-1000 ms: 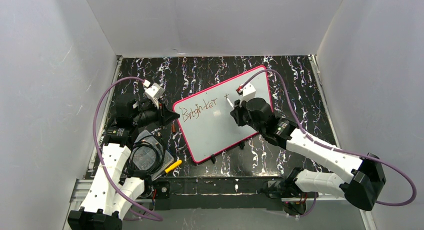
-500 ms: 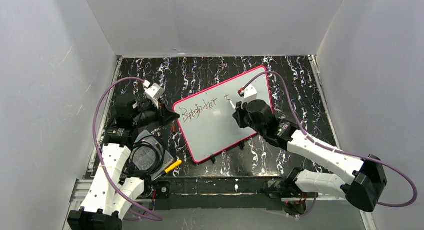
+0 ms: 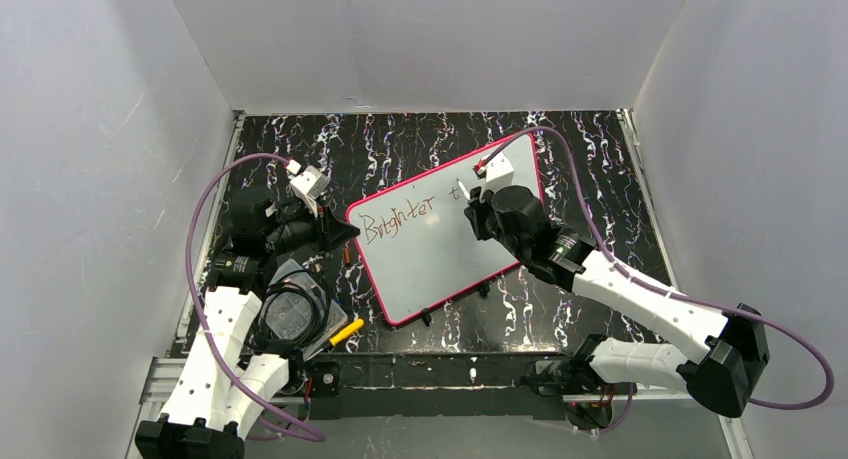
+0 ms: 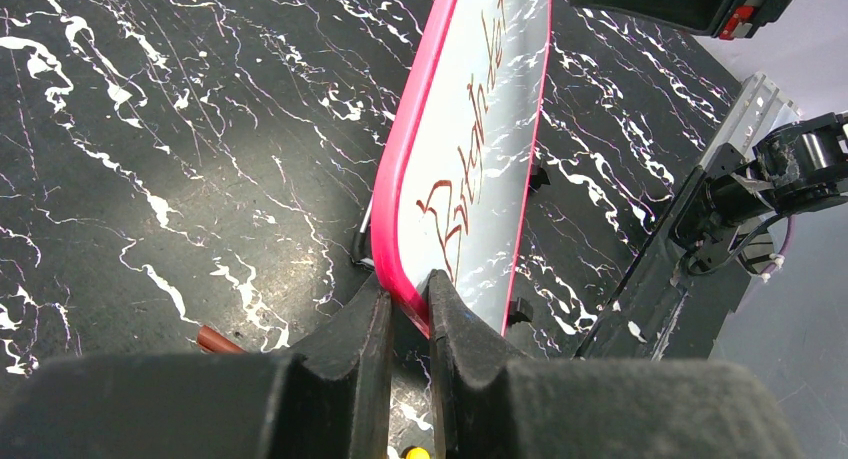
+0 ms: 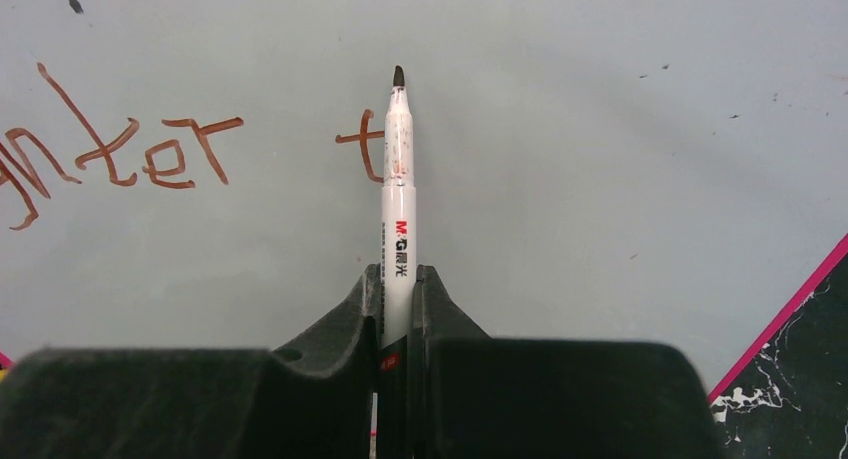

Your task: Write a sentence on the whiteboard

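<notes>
Writing under way: the right gripper (image 5: pixel 397 284), clenched on a white marker (image 5: pixel 398 189), holds the tip beside a lone "t" following "Brighter" in the sentence (image 3: pixel 400 222). The left gripper (image 4: pixel 408 301) pinches the left corner of the whiteboard (image 3: pixel 440 264), which lies mid-table. The next stroke, probably an "h", calls for light contact.

The whiteboard (image 3: pixel 430 264) lies askew in the middle of the table (image 3: pixel 600 179), its left edge caught between the jaws of the left gripper (image 4: pixel 408 309). The sentence (image 3: pixel 398 220) runs along the board's far side. To its right the right gripper (image 5: pixel 398 279) grips the marker (image 5: pixel 397 179), whose tip is just beyond the last letter.
</notes>
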Robot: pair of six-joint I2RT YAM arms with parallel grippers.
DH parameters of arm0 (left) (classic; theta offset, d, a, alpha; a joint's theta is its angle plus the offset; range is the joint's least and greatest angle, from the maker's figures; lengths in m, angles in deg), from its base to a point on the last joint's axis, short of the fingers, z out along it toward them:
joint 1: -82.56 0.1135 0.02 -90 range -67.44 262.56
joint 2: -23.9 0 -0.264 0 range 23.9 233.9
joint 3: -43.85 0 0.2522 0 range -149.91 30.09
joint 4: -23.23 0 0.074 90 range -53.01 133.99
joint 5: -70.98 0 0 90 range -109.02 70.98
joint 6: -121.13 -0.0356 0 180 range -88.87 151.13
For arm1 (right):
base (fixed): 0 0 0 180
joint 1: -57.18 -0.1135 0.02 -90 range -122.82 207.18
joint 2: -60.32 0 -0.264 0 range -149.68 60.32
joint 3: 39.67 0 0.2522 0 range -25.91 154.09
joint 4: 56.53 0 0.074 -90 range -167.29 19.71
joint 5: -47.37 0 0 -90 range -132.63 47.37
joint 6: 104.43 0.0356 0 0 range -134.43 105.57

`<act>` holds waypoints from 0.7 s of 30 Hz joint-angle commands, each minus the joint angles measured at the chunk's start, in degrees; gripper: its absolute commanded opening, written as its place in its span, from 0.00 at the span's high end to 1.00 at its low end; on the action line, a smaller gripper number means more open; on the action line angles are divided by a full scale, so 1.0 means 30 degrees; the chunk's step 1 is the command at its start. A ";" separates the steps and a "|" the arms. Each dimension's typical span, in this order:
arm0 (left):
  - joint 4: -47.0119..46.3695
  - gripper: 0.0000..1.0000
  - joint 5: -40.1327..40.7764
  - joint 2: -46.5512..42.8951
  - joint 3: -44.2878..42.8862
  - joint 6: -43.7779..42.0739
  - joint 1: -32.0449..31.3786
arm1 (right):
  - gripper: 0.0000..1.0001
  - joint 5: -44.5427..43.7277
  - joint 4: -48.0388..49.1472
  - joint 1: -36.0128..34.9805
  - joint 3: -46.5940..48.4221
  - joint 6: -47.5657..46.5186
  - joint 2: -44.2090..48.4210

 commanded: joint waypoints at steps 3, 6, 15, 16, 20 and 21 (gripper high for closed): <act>0.0563 1.00 0.0548 -0.0090 0.0274 -0.1646 -0.0082 | 0.99 -0.0827 0.0741 0.0011 0.1122 -0.0703 -0.0596; 0.0563 1.00 0.0536 -0.0089 0.0274 -0.1669 -0.0082 | 0.99 -0.0809 0.0530 0.0010 0.0821 -0.0447 -0.0538; 0.0563 1.00 0.0488 -0.0119 0.0245 -0.1642 -0.0082 | 0.99 -0.0144 -0.0365 0.0010 -0.0611 0.0735 -0.0176; 0.0563 1.00 0.0451 -0.0119 0.0245 -0.1640 -0.0082 | 0.99 -0.0020 -0.0408 0.0010 -0.0781 0.0875 -0.0146; 0.0563 1.00 0.0458 -0.0148 0.0273 -0.1623 -0.0082 | 0.99 0.0437 -0.0566 0.0010 -0.1258 0.1414 0.0049; 0.0563 1.00 0.0463 -0.0163 0.0274 -0.1630 -0.0082 | 0.99 0.0500 -0.0635 0.0010 -0.1345 0.1524 0.0102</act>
